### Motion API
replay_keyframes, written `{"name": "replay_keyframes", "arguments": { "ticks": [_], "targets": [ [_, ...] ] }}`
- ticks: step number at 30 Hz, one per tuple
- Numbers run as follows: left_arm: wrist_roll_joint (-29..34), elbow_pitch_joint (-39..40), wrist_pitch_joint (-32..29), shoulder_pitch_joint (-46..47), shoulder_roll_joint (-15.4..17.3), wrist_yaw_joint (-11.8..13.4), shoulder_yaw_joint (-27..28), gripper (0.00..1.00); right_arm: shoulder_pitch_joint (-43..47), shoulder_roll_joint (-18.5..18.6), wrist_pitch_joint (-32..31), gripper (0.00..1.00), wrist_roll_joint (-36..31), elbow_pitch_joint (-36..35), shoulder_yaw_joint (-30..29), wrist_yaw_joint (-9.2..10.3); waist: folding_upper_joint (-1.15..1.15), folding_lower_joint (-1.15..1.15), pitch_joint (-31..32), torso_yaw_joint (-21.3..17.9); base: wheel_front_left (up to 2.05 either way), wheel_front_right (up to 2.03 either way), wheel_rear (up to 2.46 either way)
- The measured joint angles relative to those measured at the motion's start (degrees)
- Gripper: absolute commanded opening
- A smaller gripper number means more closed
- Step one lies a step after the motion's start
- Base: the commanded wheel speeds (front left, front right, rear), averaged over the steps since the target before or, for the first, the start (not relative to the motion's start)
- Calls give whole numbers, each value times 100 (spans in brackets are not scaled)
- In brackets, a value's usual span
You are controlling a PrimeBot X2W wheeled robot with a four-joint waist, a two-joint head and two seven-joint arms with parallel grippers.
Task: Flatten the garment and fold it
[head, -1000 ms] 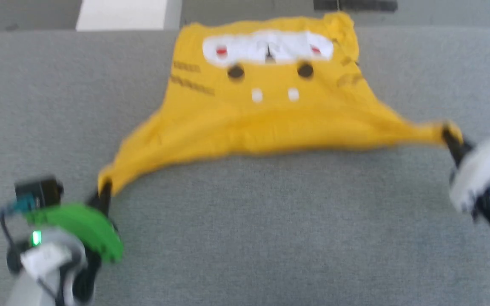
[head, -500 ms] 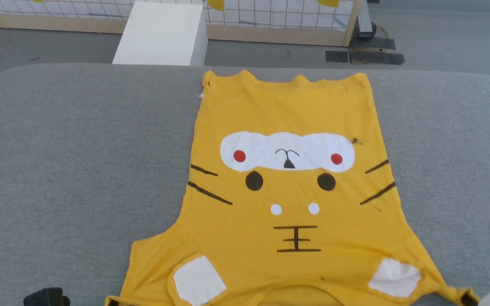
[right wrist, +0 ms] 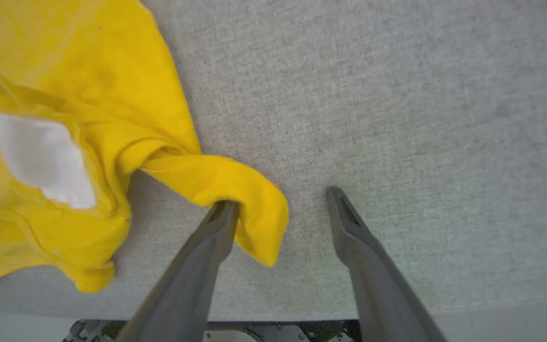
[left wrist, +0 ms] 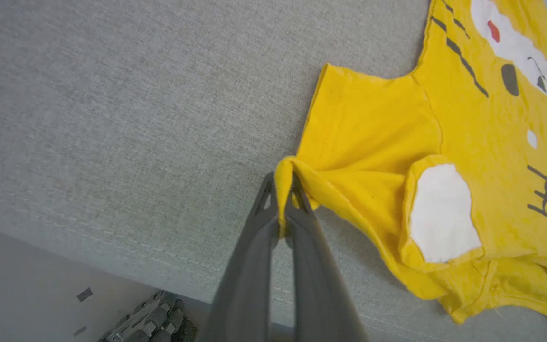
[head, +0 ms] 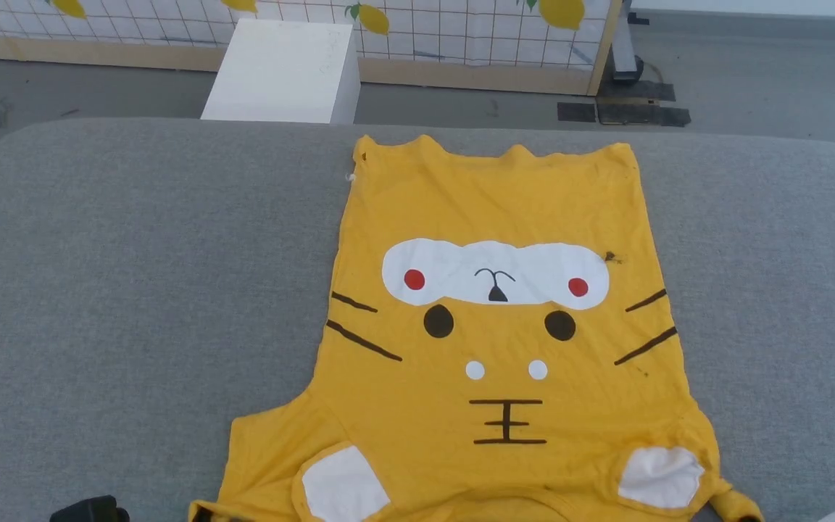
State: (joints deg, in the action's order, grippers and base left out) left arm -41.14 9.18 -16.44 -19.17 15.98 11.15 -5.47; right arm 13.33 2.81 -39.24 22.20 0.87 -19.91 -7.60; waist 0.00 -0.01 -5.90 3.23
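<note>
Limp, light shirt (head: 497,348) lies by the worktop's (head: 135,290) near edge; left pincer (left wrist: 283,190) clamps a sleeve (left wrist: 363,133), right pincer (right wrist: 281,197) stands apart.

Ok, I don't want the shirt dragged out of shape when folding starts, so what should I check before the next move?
1. Left gripper open: not ok, shut on the left sleeve corner.
2. Right gripper open: ok, but cloth leans on one finger.
3. Garment body flat, print up: ok.
4. Right sleeve flat: not ok, curled and bunched.
5. Collar edge fully on the grey pad: cannot tell.
</note>
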Motion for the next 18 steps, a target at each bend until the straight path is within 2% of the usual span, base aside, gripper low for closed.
{"name": "replay_keyframes", "arguments": {
  "ticks": [6,11,15,18],
  "targets": [
    [45,233,65,36,22,-51,-74,0,-57,-1,683,100,-23,-817,-162,3,0,0,58,56,0,0,0],
    [120,431,64,134,26,-52,-168,0,-768,5,1481,100,-127,-1199,-42,3,0,0,21,151,0,0,0],
    [155,522,64,291,25,-57,-247,0,-1778,7,2061,100,-269,-798,127,3,0,0,-92,229,0,0,0],
    [204,573,65,478,20,-116,-343,0,-2757,9,2360,100,-534,-90,149,3,0,0,-237,322,0,0,0]
  ]
}}
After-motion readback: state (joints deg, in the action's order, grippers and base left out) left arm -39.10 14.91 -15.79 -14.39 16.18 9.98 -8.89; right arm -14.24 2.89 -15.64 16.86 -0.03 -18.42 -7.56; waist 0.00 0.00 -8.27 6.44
